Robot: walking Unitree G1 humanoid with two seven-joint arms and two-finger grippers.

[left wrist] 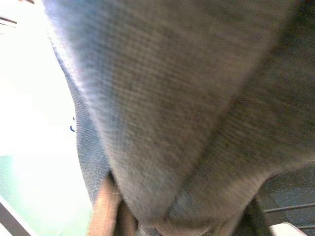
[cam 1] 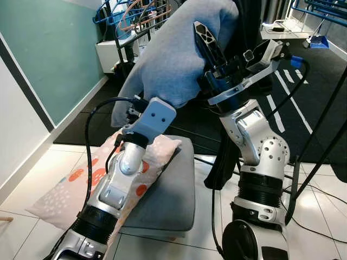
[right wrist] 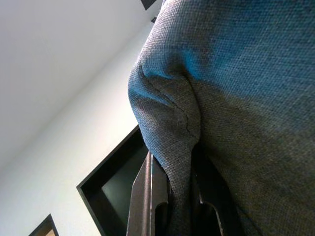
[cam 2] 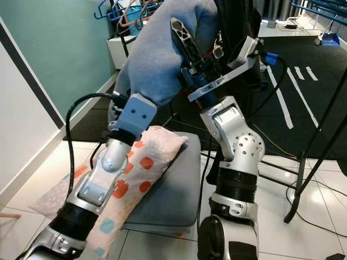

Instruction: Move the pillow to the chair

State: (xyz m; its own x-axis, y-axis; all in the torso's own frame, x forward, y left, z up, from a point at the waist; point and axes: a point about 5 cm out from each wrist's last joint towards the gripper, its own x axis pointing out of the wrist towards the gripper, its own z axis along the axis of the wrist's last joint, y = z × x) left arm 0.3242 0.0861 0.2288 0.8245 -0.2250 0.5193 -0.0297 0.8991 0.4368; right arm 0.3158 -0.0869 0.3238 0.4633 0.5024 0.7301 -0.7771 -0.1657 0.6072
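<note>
Both arms raised before me; right gripper point(right wrist: 170, 196) clamped grey-blue pillow point(cam 1: 173, 59) fold, left gripper's state I couldn't tell. Pillow bulky, slumped; grey seat point(cam 1: 173, 189) edge below, patterned cushion point(cam 2: 135, 179) overhanging it.

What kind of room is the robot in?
Probably a lab or workroom set up like a home: clothes racks with hangers, a black floor mat, and a patterned pillow on a grey seat cushion.

patterned cushion point(cam 2: 138, 179) on grey seat pad point(cam 2: 173, 195), hangers point(cam 1: 135, 13)

No readable text, labels, brands or numbers on anything in view.
</note>
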